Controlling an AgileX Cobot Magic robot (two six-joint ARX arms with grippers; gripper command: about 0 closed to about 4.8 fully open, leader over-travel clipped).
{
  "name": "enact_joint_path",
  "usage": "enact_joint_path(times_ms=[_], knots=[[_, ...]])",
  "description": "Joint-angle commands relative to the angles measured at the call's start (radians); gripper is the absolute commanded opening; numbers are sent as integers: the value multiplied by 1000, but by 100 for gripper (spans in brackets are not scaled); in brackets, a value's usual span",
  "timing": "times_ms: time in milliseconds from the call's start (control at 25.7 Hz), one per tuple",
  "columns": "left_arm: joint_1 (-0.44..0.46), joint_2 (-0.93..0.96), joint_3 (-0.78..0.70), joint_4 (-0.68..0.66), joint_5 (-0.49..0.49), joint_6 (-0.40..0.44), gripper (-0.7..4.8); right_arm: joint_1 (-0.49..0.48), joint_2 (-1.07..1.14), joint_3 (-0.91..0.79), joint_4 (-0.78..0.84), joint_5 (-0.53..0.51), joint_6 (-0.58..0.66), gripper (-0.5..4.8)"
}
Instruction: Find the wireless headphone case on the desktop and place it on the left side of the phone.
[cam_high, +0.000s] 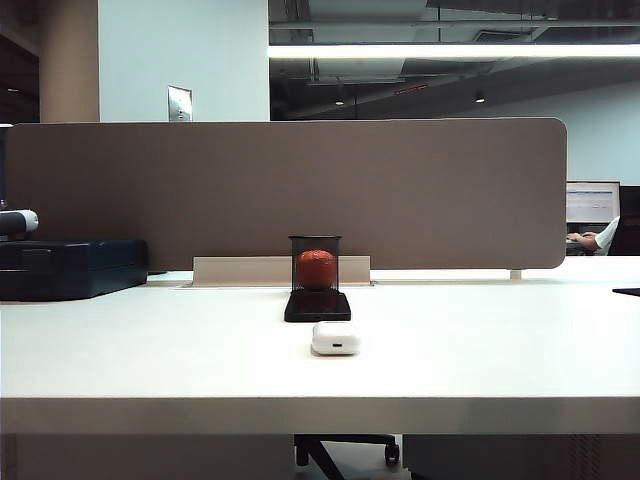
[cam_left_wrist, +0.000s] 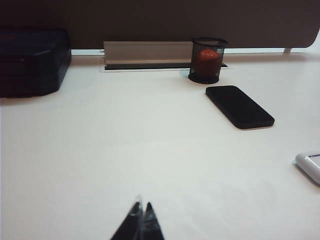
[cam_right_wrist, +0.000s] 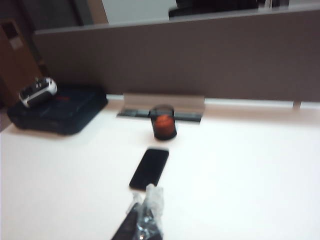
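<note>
Glossy white plastic headphone case (cam_high: 335, 338); glossy black phone (cam_left_wrist: 239, 106); matt desktop (cam_high: 150, 350).

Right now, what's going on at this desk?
Nothing is held yet. The white earbud case sits on the desk in front of the black phone, with a mesh cup holding a red ball behind it. The left gripper hangs shut over bare desk; the right gripper is shut, above the desk near the phone's close end.
</note>
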Motion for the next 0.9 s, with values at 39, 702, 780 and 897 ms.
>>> enact_joint_path(times_ms=[39, 702, 780, 897], knots=[[2, 1, 2, 13, 6, -3, -5, 2, 62, 53, -159, -13, -2, -2], [0, 1, 2, 4, 25, -3, -6, 401, 268, 60, -207, -63, -1, -2], [1, 1, 2, 5, 25, -3, -6, 470, 317, 60, -198, -63, 0, -1], [1, 1, 2, 5, 24, -3, -5, 519, 388, 60, -171, -63, 0, -1]])
